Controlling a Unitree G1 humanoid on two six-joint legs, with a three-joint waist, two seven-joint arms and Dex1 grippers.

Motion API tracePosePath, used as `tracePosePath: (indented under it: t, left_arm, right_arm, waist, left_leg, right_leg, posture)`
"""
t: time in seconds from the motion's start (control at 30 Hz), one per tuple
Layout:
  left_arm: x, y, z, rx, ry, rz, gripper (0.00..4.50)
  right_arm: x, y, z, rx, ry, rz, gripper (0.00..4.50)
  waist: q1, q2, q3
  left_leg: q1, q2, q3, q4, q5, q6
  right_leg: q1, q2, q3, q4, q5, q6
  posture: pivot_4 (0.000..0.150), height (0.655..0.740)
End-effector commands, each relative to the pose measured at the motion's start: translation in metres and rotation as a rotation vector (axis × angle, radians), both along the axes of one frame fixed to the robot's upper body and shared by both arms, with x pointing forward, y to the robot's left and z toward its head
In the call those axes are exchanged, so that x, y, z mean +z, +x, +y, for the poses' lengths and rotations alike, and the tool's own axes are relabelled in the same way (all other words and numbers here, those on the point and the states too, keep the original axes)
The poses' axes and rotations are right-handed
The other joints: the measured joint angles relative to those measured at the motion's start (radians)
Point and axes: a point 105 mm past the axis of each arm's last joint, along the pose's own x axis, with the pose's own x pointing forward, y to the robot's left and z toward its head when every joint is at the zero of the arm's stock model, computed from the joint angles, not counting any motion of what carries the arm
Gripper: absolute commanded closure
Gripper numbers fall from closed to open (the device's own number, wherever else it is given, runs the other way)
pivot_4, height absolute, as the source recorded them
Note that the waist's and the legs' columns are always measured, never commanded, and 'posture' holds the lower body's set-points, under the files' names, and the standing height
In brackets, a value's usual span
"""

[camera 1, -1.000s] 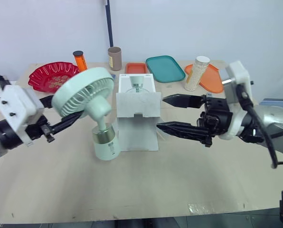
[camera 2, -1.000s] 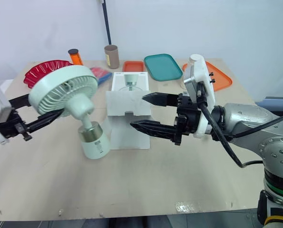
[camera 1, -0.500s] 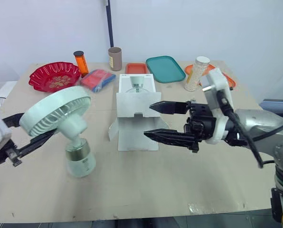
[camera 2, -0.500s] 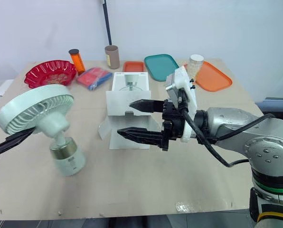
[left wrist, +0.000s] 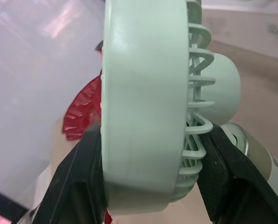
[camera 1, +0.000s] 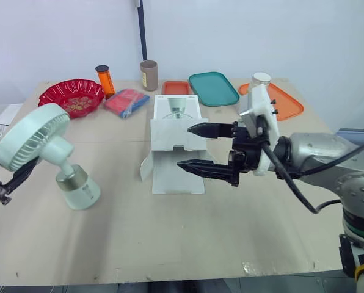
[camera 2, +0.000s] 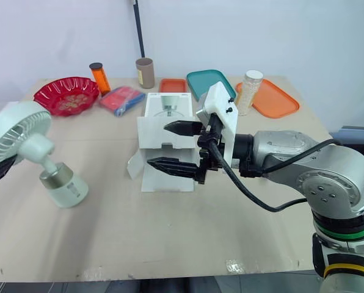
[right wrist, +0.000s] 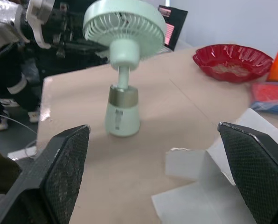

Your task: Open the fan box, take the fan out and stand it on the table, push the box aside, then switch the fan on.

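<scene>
One fan [camera 1: 32,137] carried leftward in left claw [left wrist: 150,154], one box [camera 1: 174,131]

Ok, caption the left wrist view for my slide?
Left gripper clamped across the mint fan's head, red bowl behind.

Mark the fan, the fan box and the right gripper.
fan [camera 1: 29,137], left eye view, on the head's grille.
fan box [camera 1: 170,131], left eye view, on its white open flap.
right gripper [camera 1: 184,146], left eye view, midway between its fingertips.

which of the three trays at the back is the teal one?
The middle tray, between the small orange tray and the larger orange tray.
</scene>
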Motion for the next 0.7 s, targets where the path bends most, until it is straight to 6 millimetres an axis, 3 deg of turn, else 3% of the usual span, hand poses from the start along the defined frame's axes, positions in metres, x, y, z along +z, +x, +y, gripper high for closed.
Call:
tracePosePath:
  t: [0.03,0.2,0.33,0.7]
  left_arm:
    - [0.008,0.005,-0.009,-0.014,0.070,-0.091,2.49]
    - [0.001,0.010,-0.017,-0.050,0.061,-0.086,2.49]
    - [0.008,0.023,-0.010,-0.005,0.038,-0.124,2.49]
    - [0.011,0.037,-0.027,-0.058,0.007,-0.163,2.49]
  right_arm:
    - [0.010,0.001,0.001,0.003,-0.014,-0.085,0.00]
    - [0.011,0.005,0.000,-0.002,-0.024,-0.103,0.00]
    - [0.010,0.007,0.000,-0.005,-0.037,-0.116,0.00]
    - [0.016,0.013,0.003,-0.025,-0.026,-0.135,0.00]
  waist:
    - [0.000,0.000,0.000]
    - [0.000,0.000,0.000]
    - [0.005,0.001,0.000]
    - [0.003,0.001,0.000]
  left_leg:
    - [0.000,0.000,0.000,0.000,0.000,0.000]
    - [0.000,0.000,0.000,0.000,0.000,0.000]
    - [0.000,0.000,0.000,0.000,0.000,0.000]
    - [0.000,0.000,0.000,0.000,0.000,0.001]
  right_leg:
    - [0.000,0.000,0.000,0.000,0.000,0.000]
    - [0.000,-0.001,-0.001,0.000,0.000,-0.001]
    - [0.000,-0.001,-0.001,0.000,0.001,-0.001]
    - [0.000,-0.002,-0.002,0.000,0.001,-0.001]
  posture:
    - [0.150,0.7382]
    - [0.150,0.7382]
    - [0.150,0.7382]
    - [0.150,0.7382]
